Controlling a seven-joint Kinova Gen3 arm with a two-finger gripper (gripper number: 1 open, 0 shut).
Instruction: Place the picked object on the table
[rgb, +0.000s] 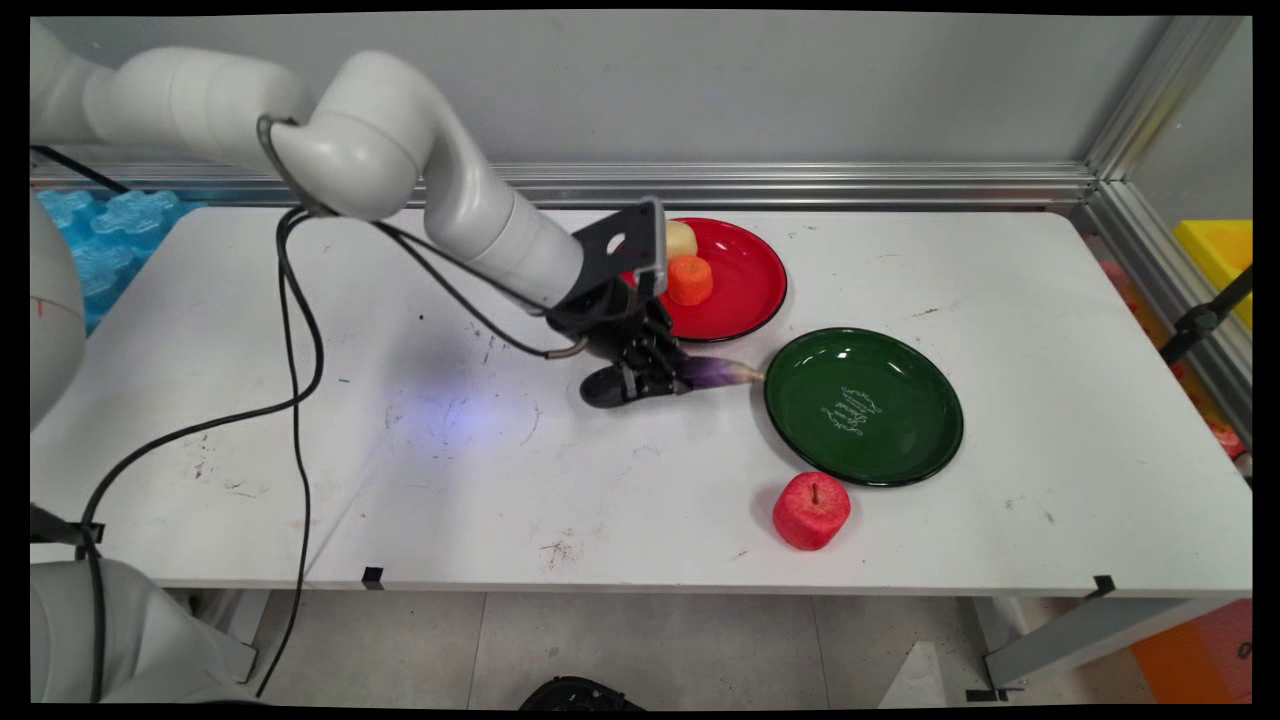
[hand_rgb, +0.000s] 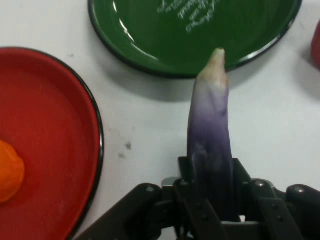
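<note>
Eggplant (rgb: 718, 372) — a purple one with a pale tip — hangs above the white table (rgb: 400, 450), its dark end held between the clenched fingers (hand_rgb: 197, 172) of the black gripper (rgb: 650, 378). The linkage hides much of its body in the main view; in the hand view its lower end is lost between the pads. The white arm (rgb: 440, 190) slants down from the upper left, with the gripper a little above the tabletop. Just behind it sits a red plate (rgb: 750, 300) with an orange fruit (rgb: 689, 280) and a pale item (rgb: 681, 239) half hidden by the wrist bracket. The eggplant's tip reaches the rim of a green plate (rgb: 900, 450) — contact unclear. A red apple (rgb: 811, 511) stands near that plate.
</note>
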